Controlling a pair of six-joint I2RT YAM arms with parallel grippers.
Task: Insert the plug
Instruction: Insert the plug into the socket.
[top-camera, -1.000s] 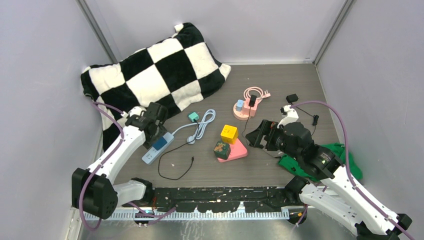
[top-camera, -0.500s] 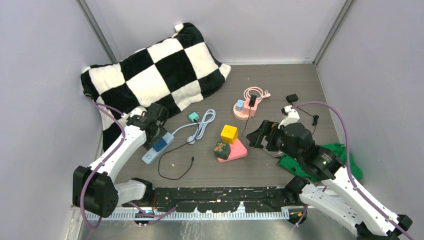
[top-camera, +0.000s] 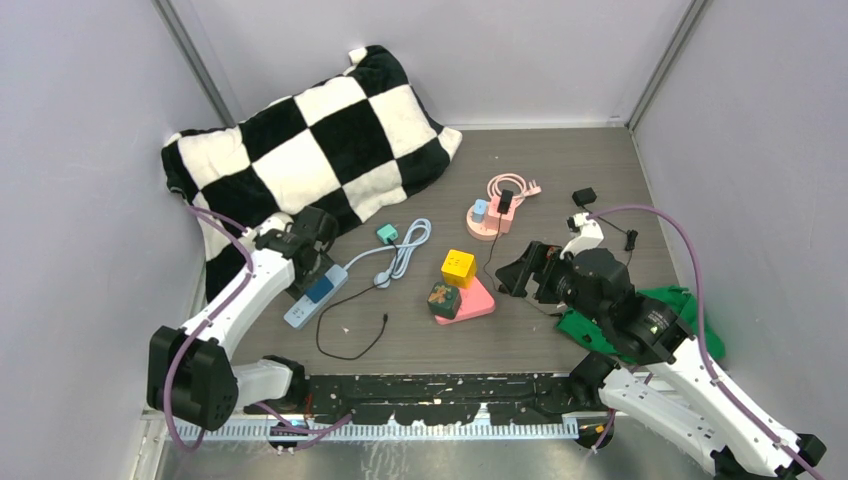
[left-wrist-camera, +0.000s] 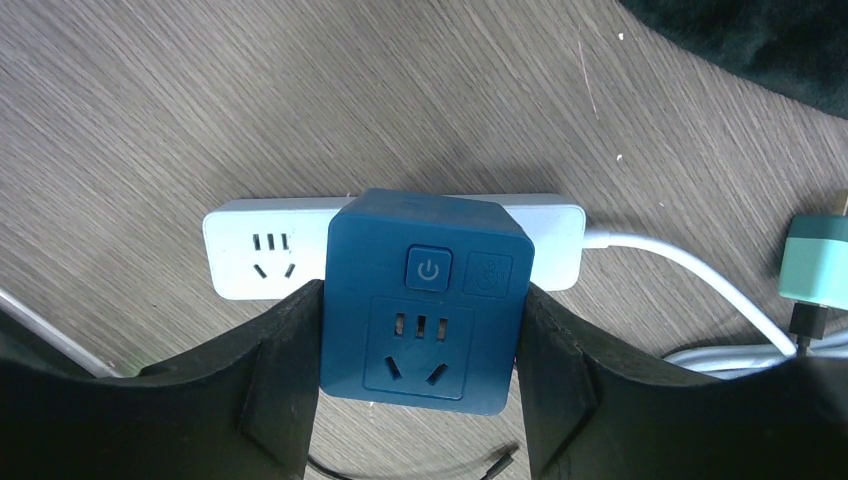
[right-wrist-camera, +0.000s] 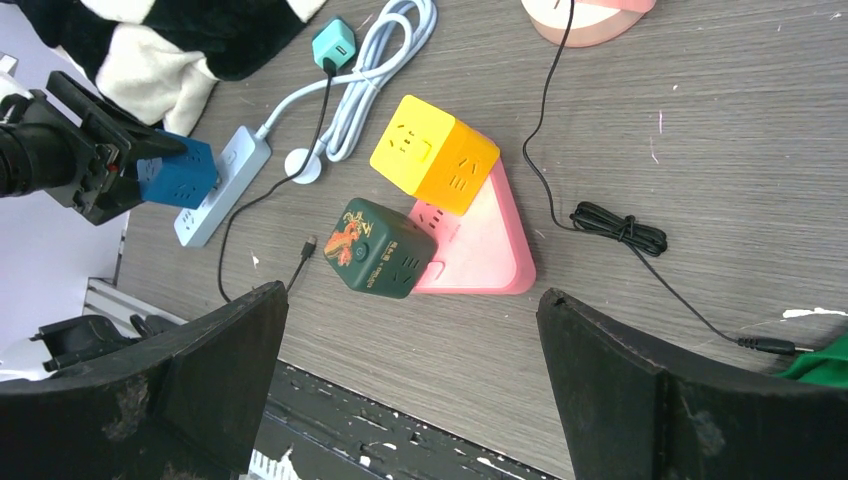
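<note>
Your left fingers grip the blue cube plug by both sides, mid-frame, directly over the white strip running left-right; your right fingers gape empty, well apart.

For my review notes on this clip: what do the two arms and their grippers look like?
The left arm and right arm have white link shells with bulky black joint housings. A purple cable loops along each arm. The left gripper and right gripper have broad, matte black fingers that taper to blunt tips.
</note>
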